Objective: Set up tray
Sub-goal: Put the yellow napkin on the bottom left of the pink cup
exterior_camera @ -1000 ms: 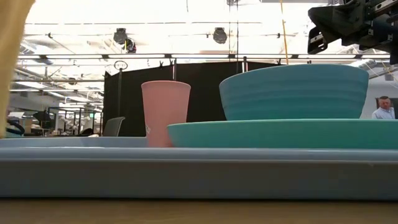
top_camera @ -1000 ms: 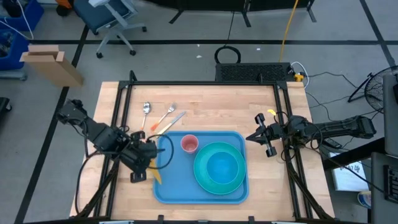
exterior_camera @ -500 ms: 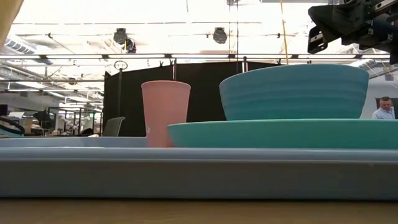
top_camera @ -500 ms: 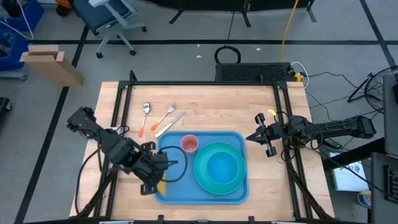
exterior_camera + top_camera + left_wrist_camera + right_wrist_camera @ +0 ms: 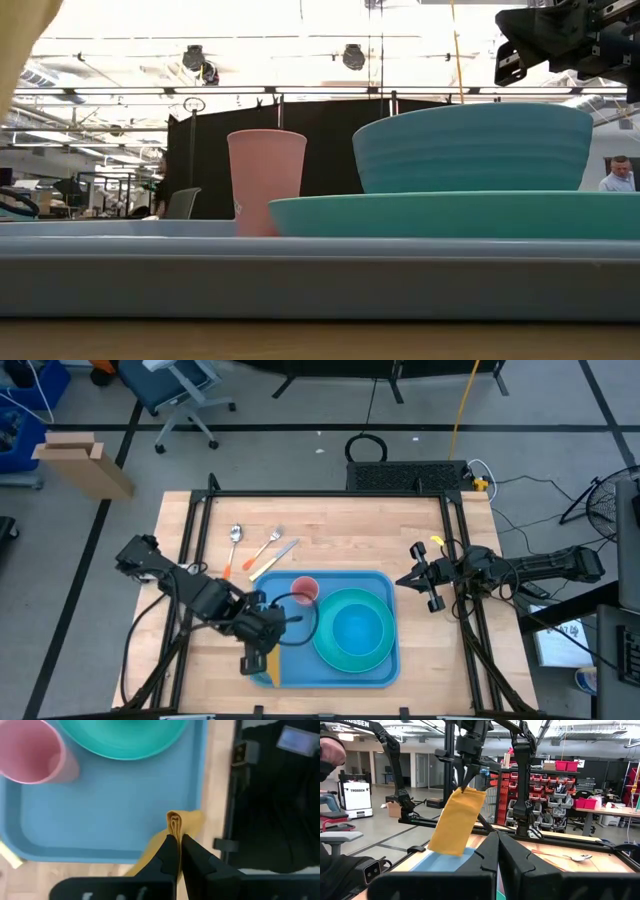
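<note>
We pinch the limp yellow napkin (image 5: 175, 822) by its folded top edge in our closed left hand (image 5: 176, 840), dangling over the rigid blue tray (image 5: 385, 672) lying on the tabletop (image 5: 340, 530), right hand (image 5: 408, 580) shut

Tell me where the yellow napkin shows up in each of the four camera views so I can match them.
High view: napkin hangs from the left gripper over the tray's left front corner.
Low view: a tan strip at the upper left edge.
Left wrist view: pinched fold just past the fingertips.
Right wrist view: hanging sheet, left of centre.
Shared landmark: the light-blue tray, beneath the napkin in every view.
</note>
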Available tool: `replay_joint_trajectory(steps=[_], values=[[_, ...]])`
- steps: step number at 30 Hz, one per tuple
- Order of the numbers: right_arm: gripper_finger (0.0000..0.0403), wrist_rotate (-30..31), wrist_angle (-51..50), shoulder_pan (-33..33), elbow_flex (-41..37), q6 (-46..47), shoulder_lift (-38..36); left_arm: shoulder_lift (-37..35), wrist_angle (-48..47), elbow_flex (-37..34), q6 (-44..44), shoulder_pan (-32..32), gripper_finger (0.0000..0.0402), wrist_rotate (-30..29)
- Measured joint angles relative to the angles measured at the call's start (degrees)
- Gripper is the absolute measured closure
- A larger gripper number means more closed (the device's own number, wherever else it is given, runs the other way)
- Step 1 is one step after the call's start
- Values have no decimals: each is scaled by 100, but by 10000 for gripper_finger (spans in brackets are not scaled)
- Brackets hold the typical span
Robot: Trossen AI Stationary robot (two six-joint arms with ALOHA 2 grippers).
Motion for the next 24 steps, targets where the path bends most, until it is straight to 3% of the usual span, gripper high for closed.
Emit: replay_joint_trajectory(steps=[6,16,24], values=[[403,-2,0,0,0,-1,0,-1,-23,-146,389,416,396,18],[403,-9,-2,-2,0,-22,0,0,53,-1321,863,1170,393,206],[403,-7,-2,-2,-2,-46,0,0,80,-1406,825,1093,396,263]])
